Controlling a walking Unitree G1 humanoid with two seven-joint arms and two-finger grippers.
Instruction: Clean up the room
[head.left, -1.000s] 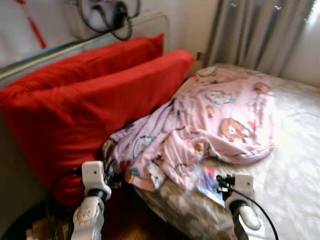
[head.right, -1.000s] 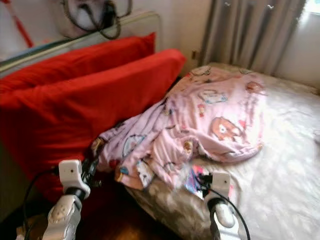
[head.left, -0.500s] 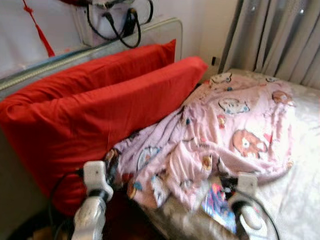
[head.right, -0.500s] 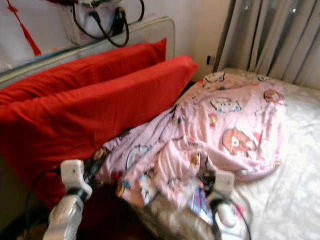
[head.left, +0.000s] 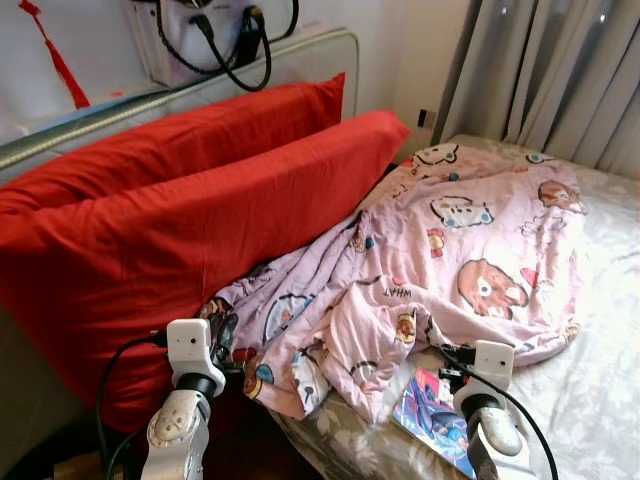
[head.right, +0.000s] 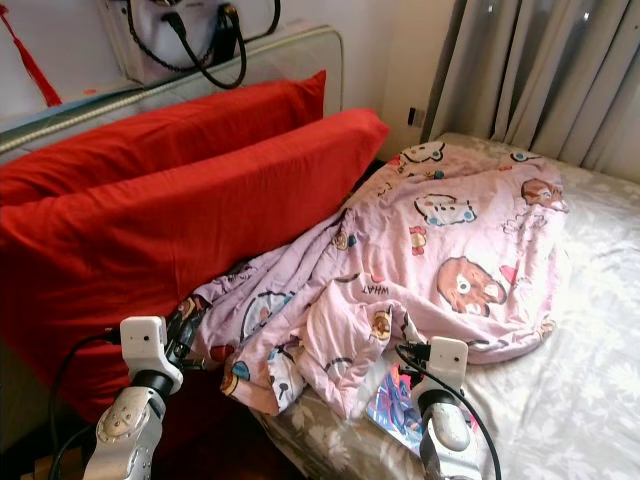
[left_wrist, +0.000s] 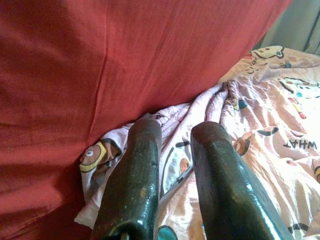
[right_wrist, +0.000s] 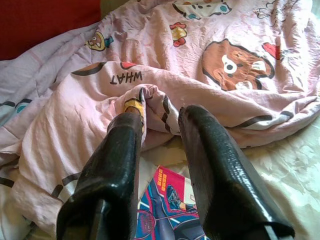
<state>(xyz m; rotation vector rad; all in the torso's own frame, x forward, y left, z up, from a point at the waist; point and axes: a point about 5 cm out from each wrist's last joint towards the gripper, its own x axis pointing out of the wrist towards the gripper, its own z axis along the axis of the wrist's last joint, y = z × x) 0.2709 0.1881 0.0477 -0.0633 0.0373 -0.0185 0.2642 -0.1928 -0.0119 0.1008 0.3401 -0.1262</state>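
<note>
A crumpled pink cartoon-print blanket lies across the bed, its lower folds hanging off the bed's edge. A colourful magazine sits on the sheet, just clear of the blanket's fold. My right gripper hovers just above the magazine, pointing at the blanket's folded edge; its fingers stand a little apart with nothing between them. My left gripper is low beside the red pillows, open a narrow gap, aimed at the blanket's corner where it meets the pillow.
Two big red pillows lean against the padded headboard, with a bag with black straps above. The floral sheet spreads to the right. Grey curtains hang behind. Dark floor lies beside the bed.
The camera has shifted and the picture has sharpened. The blanket, pillows and magazine lie as before. Both grippers have moved a little and hold nothing.
</note>
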